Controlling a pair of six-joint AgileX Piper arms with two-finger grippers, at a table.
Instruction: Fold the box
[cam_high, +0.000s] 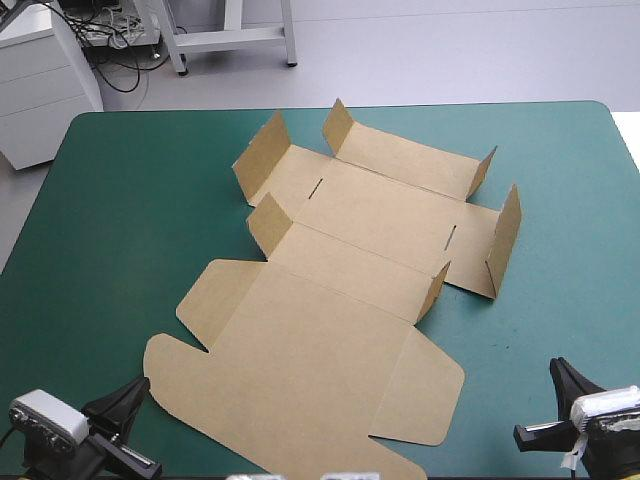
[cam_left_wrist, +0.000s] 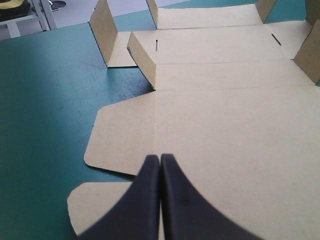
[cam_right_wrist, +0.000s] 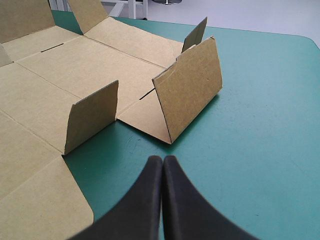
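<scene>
The box (cam_high: 330, 330) lies flat at the middle of the table (cam_high: 120, 200), only its small flaps (cam_high: 262, 155) upright, seemingly set within both arms' reach, while the left gripper (cam_left_wrist: 160, 158) and right gripper (cam_right_wrist: 163, 159), fingers pressed together, sit back at the near edge, folding apparently not yet begun.

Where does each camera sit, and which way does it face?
High view: above and behind, looking down on the table and box; left gripper and right gripper at near corners.
Left wrist view: over shut fingers, facing the box's near panel.
Right wrist view: over shut fingers, facing a raised flap.
All share the box.
</scene>
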